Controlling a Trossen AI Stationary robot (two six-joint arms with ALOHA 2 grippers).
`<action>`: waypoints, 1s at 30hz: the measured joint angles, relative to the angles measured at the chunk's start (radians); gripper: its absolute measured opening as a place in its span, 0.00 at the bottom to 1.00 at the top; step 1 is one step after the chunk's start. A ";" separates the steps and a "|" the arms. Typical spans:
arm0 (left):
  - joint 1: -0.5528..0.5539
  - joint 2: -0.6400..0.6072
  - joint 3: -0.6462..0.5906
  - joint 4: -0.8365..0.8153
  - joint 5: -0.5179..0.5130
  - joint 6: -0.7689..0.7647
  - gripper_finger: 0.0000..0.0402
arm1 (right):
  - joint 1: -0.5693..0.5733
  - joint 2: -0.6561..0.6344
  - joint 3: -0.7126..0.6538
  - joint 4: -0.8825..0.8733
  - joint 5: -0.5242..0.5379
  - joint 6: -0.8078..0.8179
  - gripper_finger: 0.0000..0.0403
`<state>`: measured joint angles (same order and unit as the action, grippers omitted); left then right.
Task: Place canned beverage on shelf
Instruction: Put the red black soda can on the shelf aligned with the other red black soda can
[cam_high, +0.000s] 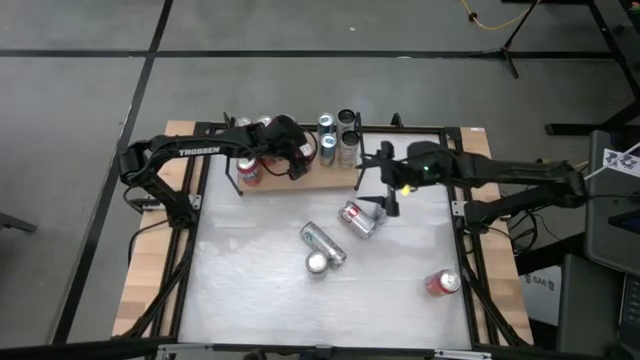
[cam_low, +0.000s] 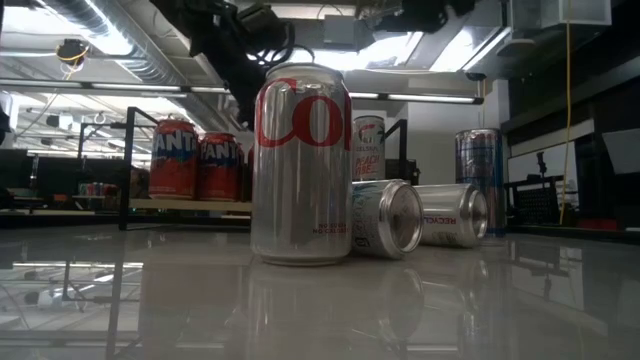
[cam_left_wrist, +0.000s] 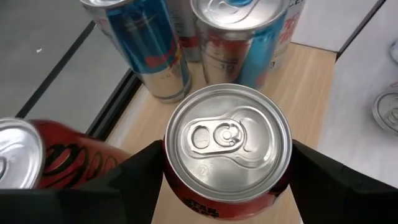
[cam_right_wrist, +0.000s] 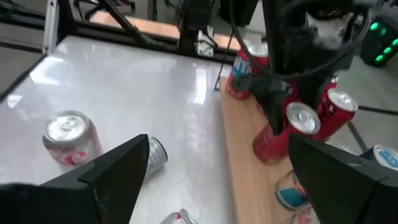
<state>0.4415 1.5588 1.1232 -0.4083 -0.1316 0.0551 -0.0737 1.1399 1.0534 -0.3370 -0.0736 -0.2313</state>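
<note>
Over the shelf (cam_high: 300, 182), risk noted: neighbouring cans crowd my left gripper (cam_left_wrist: 227, 186), so a careless release or retreat could topple the red can (cam_left_wrist: 227, 149) or knock the blue can (cam_left_wrist: 152, 46) beside it. Left fingers clamp that can's sides, can upright above the board. Right gripper (cam_high: 385, 195) hangs spread wide, empty, above the fallen silver can (cam_high: 358, 218).
</note>
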 joint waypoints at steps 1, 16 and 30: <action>0.003 -0.007 -0.001 -0.013 0.000 0.000 0.69 | -0.014 0.010 0.000 0.000 -0.010 -0.008 0.92; 0.003 -0.066 -0.005 -0.085 -0.045 0.008 0.78 | -0.113 0.109 0.000 0.005 -0.051 -0.013 0.92; 0.003 -0.068 -0.003 -0.145 -0.045 0.008 0.78 | -0.110 0.109 0.000 0.005 -0.051 -0.013 0.92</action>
<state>0.4450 1.4906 1.1200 -0.5537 -0.1763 0.0631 -0.1837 1.2491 1.0531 -0.3317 -0.1250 -0.2447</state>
